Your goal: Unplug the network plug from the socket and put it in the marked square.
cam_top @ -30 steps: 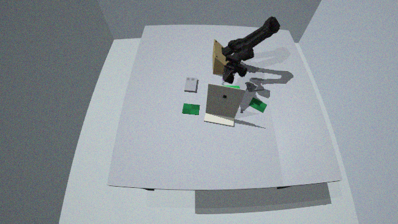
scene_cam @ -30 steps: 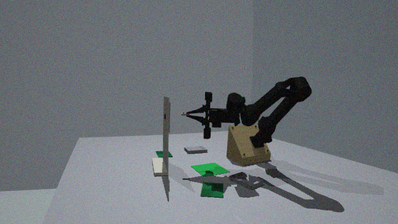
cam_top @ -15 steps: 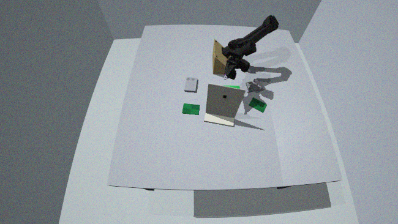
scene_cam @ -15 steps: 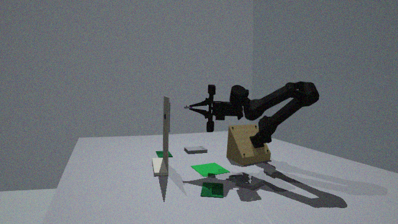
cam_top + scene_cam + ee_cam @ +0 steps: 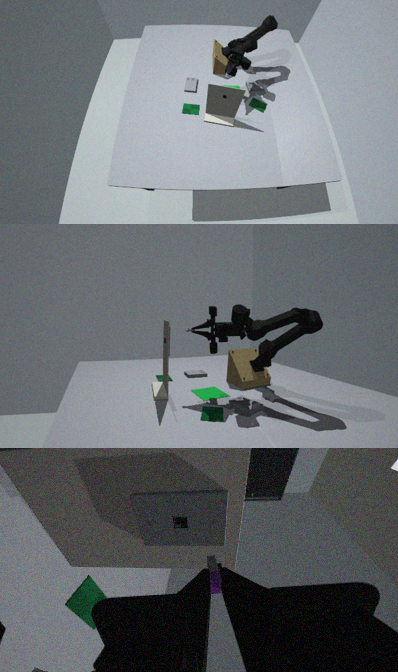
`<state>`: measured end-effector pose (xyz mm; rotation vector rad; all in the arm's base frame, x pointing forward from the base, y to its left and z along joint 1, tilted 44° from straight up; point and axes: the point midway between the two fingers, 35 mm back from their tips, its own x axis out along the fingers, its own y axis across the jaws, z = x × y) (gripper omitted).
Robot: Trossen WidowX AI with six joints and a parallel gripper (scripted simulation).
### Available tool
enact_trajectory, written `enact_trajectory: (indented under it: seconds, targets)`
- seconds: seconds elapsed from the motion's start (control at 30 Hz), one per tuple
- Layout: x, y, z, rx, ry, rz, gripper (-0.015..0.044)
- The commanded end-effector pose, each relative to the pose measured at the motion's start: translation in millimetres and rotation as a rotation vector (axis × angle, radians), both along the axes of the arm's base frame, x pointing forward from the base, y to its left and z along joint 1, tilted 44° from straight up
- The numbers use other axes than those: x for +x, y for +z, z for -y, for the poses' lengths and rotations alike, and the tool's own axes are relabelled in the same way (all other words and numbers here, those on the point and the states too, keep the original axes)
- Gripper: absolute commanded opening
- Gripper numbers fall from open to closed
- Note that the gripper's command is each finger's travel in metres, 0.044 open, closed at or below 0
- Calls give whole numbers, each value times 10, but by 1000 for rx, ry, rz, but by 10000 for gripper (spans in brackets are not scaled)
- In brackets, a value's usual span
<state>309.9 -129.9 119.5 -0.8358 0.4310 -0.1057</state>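
Observation:
My gripper (image 5: 227,73) (image 5: 193,330) (image 5: 214,573) is shut on the small plug (image 5: 188,330) (image 5: 215,583), which is grey at its front with a purple part between the fingertips. The plug is out of the socket, in the air a short way from the upright panel (image 5: 223,105) (image 5: 166,362) (image 5: 45,488). The socket plate (image 5: 150,523) shows an empty dark opening. The thin tab cannot be made out clearly. A bright green square (image 5: 233,87) (image 5: 210,393) lies flat on the table on the gripper's side of the panel, below the gripper in the exterior view.
Two darker green patches (image 5: 191,109) (image 5: 258,104) (image 5: 164,378) (image 5: 212,414) lie on either side of the panel. A low grey box (image 5: 191,84) (image 5: 196,374) lies beyond the bright square in the exterior view. A wooden wedge block (image 5: 218,58) (image 5: 242,365) stands near the arm's base.

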Motion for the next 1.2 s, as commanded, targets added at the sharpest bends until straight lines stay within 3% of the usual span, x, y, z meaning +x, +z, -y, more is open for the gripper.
enact_trajectory:
  seconds: [0.0, 0.6, 1.17]
  targets:
    - [23, -136, -73, -27, 86, -75, 0]
    - [-51, -683, -509, -104, 541, -311, 0]
    - [-251, -906, -924, -88, 946, -317, 0]
